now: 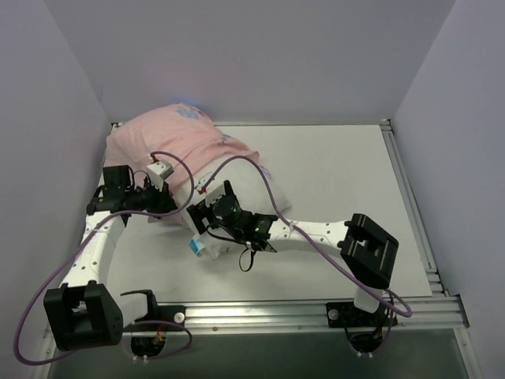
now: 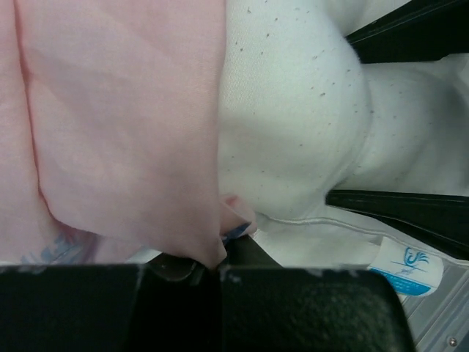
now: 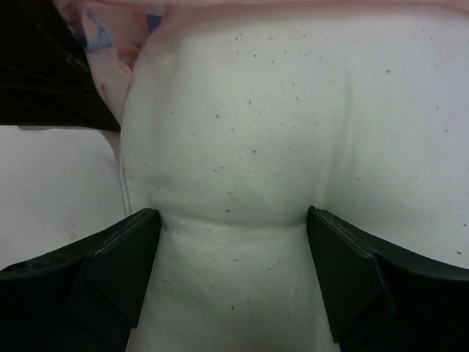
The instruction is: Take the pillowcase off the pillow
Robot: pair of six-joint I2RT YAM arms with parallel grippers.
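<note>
Pink fabric marks the pillowcase [image 1: 166,142], which covers the far portion of the pillow [image 3: 249,132]. The assembly lies at the far-left corner of the desk [image 1: 339,174].

- Near end of the pillow: bare white, with the label [image 2: 407,269] exposed.
- Left gripper [image 2: 214,268]: closed, pinching the open hem of the pillowcase.
- Right gripper [image 3: 231,220]: closing around the bare pillow end, jaws still wide open.

Status: removal is judged partly done. The larger share of the pillow is inside the cover.

To complete: draw the hem and the pillow apart until the cover slides free.
</note>
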